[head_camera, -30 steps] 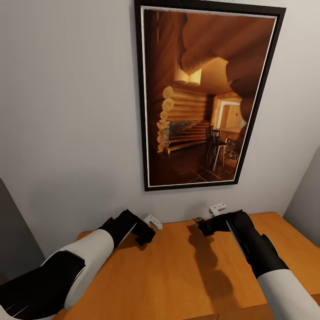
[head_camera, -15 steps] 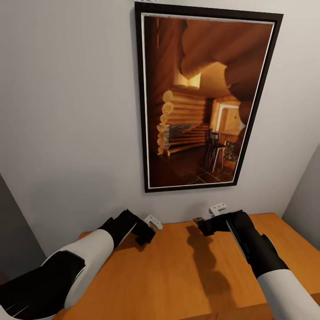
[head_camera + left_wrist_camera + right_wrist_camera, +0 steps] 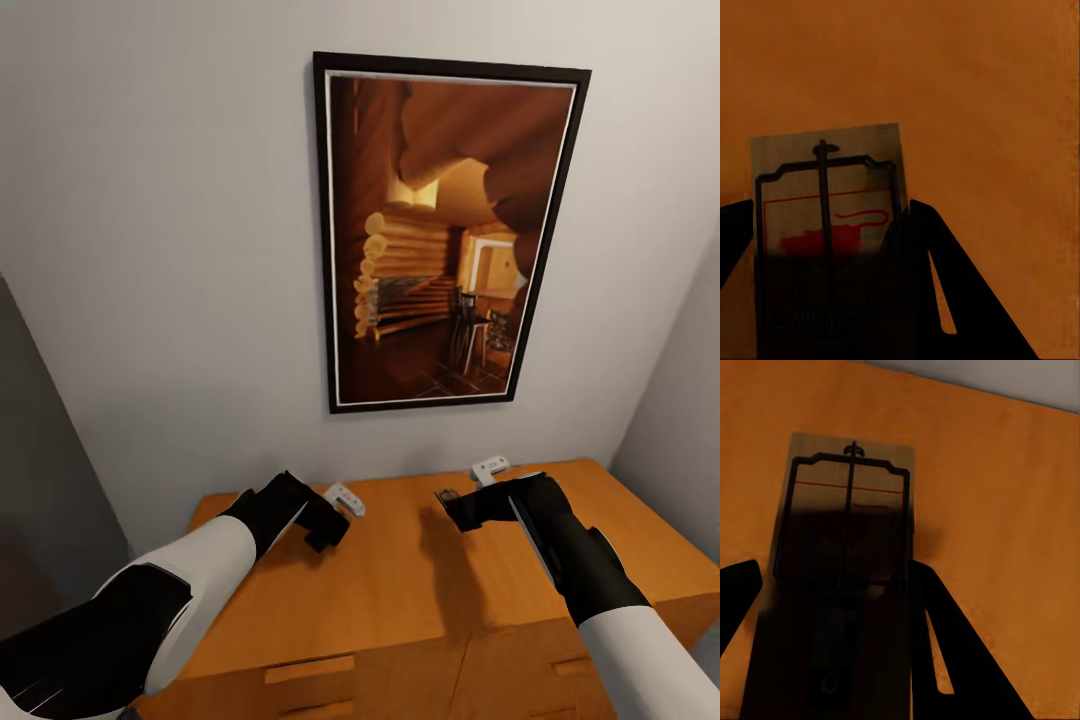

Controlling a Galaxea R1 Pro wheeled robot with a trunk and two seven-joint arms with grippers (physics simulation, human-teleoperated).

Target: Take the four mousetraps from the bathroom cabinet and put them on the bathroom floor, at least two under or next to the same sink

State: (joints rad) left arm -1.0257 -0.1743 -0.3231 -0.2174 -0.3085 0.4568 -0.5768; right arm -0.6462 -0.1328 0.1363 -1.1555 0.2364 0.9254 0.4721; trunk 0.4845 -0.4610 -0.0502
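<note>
Mousetrap (image 3: 825, 202) sits clamped between the fingers of the left tool (image 3: 325, 520), above the cabinet (image 3: 400, 600) top. Further right, the right tool (image 3: 455, 508) grips a 2nd mousetrap (image 3: 844, 540) the same way. Both boards jut past the fingertips, so a bump against the cabinet edge while turning toward the floor could knock either loose.

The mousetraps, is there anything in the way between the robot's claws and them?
Nothing visible. In each wrist view a mousetrap is held above the cabinet top, right between that gripper's dark fingers.
</note>
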